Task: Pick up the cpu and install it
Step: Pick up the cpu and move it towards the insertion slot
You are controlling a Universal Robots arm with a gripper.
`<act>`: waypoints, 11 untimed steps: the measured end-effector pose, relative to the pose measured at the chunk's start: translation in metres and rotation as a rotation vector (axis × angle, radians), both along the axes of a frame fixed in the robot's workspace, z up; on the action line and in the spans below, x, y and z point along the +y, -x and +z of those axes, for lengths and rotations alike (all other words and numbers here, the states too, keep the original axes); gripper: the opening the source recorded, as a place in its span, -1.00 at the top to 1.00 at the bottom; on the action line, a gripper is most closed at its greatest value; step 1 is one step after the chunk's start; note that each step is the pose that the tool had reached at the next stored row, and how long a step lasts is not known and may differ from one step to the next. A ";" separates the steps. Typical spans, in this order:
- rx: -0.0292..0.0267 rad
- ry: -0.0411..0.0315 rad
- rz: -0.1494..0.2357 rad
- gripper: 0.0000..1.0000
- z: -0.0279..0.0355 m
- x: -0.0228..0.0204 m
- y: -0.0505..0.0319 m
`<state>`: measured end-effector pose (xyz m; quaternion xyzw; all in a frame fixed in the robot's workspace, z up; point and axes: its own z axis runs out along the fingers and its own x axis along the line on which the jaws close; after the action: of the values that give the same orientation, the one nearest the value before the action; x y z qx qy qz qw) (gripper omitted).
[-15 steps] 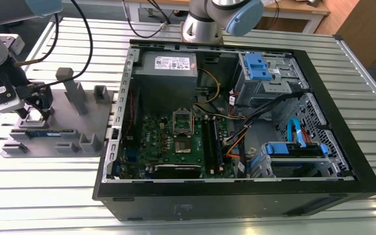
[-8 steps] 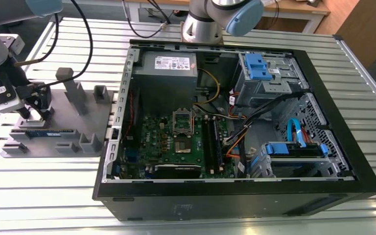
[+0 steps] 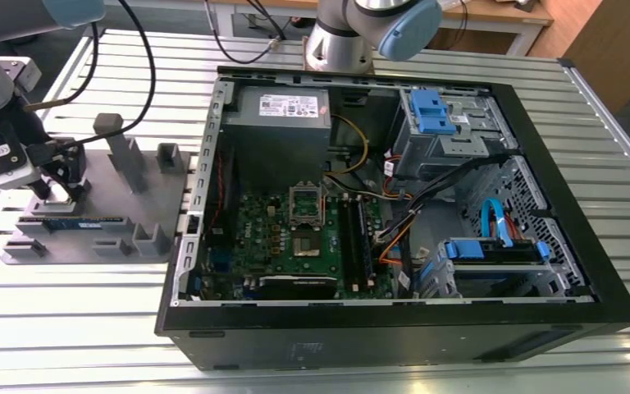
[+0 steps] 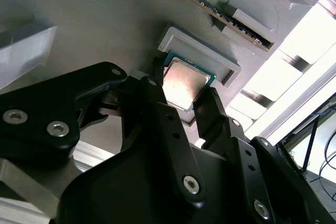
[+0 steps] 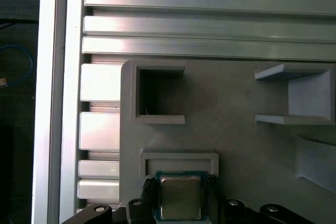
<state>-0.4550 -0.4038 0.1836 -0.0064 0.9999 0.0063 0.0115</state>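
The cpu (image 4: 184, 85), a small square chip with a silvery top and green rim, lies in its shallow nest on the grey holder plate (image 3: 129, 205) at the exterior view's left. My gripper (image 3: 58, 193) is down over it. In both wrist views one black finger (image 4: 157, 72) presses on each of two opposite edges of the cpu (image 5: 180, 198), so the gripper (image 4: 184, 82) looks shut on it. The chip rests level in the nest. The open socket (image 3: 306, 207) sits on the green motherboard inside the computer case (image 3: 577, 246).
A blue-green memory stick (image 3: 79, 223) lies in a slot on the holder plate, close to the gripper. Grey posts (image 3: 112, 135) stand up from the plate. A second arm's base (image 3: 348, 41) stands behind the case. The slatted aluminium table (image 3: 75, 328) runs beneath everything.
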 end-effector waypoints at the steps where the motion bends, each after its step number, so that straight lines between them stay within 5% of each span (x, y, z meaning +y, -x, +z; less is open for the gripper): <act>1: 0.0001 0.0000 0.000 0.03 0.0001 0.0000 0.0000; 11: 0.0000 0.0000 0.000 0.06 0.0035 0.0000 0.0000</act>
<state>-0.4550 -0.4038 0.1870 -0.0064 0.9999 0.0064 0.0115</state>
